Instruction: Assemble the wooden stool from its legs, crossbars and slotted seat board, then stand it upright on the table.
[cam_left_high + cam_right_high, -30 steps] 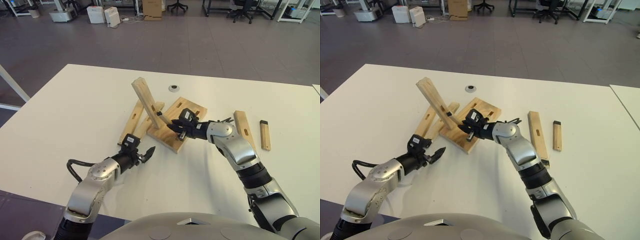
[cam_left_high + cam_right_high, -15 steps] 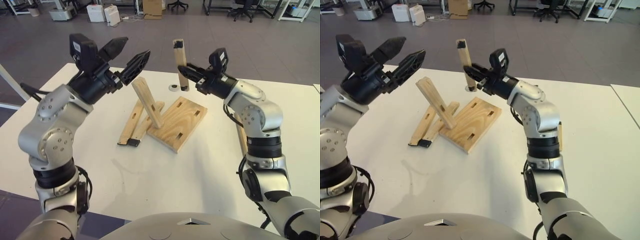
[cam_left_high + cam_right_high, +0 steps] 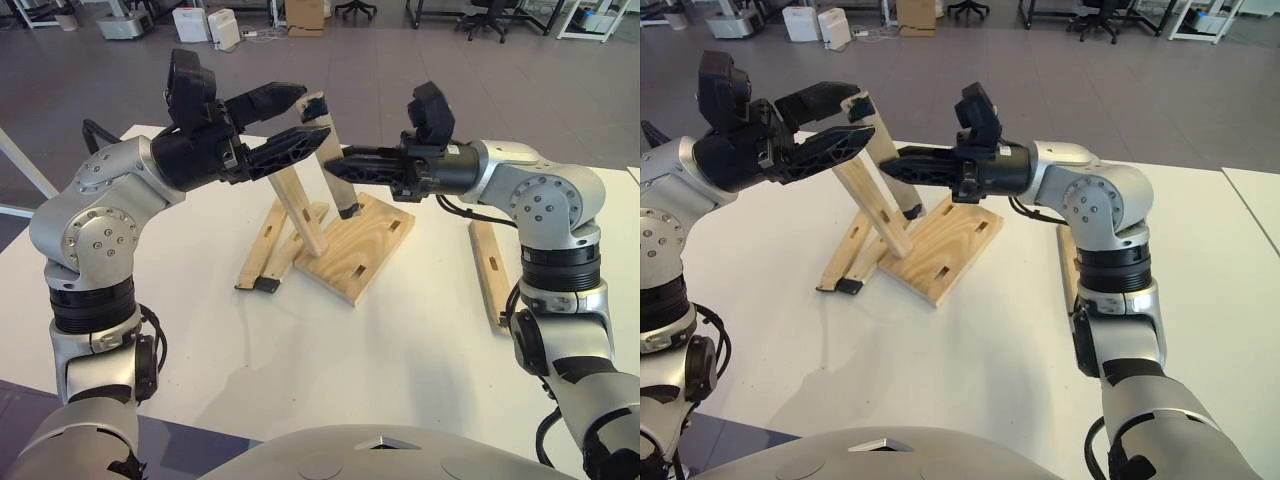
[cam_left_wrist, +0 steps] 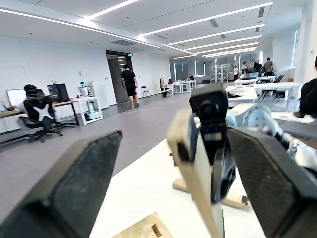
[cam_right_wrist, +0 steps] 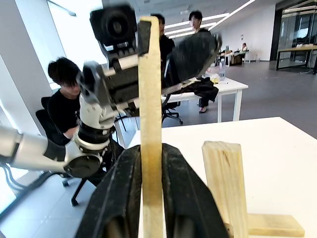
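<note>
My right gripper (image 3: 335, 166) is shut on a short wooden bar (image 3: 341, 194) with dark ends, held tilted in the air above the slotted seat board (image 3: 360, 250). My left gripper (image 3: 312, 112) is open, raised at the same height, and its two fingers straddle the bar's upper end (image 4: 193, 158). In the right wrist view the bar (image 5: 150, 99) stands between the shut fingers. One wooden leg (image 3: 298, 200) sticks up at a slant from the board's left edge. Two more pieces (image 3: 268, 245) lie flat beside the board.
Another slotted leg (image 3: 490, 268) lies flat on the white table (image 3: 200, 300), under my right arm. The near half of the table is bare. Beyond the far table edge is open floor.
My right gripper has raised the bar, tilting it. My left gripper has risen so that its open fingers now flank the bar's top.
</note>
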Available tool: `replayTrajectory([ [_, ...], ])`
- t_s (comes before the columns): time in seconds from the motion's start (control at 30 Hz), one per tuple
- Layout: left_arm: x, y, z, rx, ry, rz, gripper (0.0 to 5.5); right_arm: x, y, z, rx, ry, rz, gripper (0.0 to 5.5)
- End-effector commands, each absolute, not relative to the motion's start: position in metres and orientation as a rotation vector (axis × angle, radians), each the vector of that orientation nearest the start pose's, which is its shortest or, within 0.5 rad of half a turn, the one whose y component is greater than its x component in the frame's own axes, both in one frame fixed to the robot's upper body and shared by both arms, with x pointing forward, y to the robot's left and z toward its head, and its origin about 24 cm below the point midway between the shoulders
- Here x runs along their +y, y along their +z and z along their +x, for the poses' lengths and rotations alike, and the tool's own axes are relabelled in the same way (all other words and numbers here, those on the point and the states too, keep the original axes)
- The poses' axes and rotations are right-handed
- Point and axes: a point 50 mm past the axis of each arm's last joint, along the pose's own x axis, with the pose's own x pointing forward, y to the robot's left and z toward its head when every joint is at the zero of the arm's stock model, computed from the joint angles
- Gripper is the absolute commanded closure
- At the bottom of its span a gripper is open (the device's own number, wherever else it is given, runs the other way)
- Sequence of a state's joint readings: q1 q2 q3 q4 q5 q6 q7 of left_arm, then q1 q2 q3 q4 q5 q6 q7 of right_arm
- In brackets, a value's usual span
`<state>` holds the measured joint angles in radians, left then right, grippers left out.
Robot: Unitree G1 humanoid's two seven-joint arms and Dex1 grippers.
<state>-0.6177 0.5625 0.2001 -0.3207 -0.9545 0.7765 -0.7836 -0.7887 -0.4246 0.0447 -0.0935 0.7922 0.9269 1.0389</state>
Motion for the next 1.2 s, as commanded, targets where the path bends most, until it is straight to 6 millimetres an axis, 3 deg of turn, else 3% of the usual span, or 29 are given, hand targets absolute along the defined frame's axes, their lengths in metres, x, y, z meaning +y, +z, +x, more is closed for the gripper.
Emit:
replayTrajectory([
  [0.03, 0.154, 0.265, 0.264, -0.232, -1.253, -0.162, 1.59, -0.094, 0.234, 0.290, 0.062, 1.575, 0.095, 5.08],
  [0.6, 0.157, 0.256, 0.262, -0.093, -1.319, -0.256, 4.81, -0.091, 0.241, 0.285, 0.022, 1.640, 0.126, 5.08],
  [0.77, 0.162, 0.256, 0.264, -0.068, -1.321, -0.303, 5.00, -0.090, 0.241, 0.291, 0.028, 1.573, 0.157, 5.08],
  [0.83, 0.168, 0.261, 0.268, -0.099, -1.285, -0.339, 5.08, -0.091, 0.241, 0.296, 0.029, 1.523, 0.201, 4.44],
  [0.9, 0.183, 0.274, 0.275, -0.183, -1.196, -0.372, 5.10, -0.098, 0.245, 0.309, -0.035, 1.383, 0.238, 4.02],
  [0.97, 0.205, 0.290, 0.282, -0.296, -1.045, -0.387, 5.10, -0.110, 0.247, 0.321, -0.088, 1.224, 0.287, 3.99],
  [1.03, 0.230, 0.292, 0.288, -0.340, -0.824, -0.338, 5.10, -0.122, 0.245, 0.328, -0.118, 1.103, 0.329, 3.99],
  [1.1, 0.250, 0.275, 0.296, -0.304, -0.577, -0.297, 5.10, -0.133, 0.240, 0.332, -0.135, 0.997, 0.367, 3.99],
  [1.2, 0.265, 0.222, 0.302, -0.157, -0.344, -0.322, 5.10, -0.144, 0.228, 0.335, -0.140, 0.861, 0.413, 3.99],
])
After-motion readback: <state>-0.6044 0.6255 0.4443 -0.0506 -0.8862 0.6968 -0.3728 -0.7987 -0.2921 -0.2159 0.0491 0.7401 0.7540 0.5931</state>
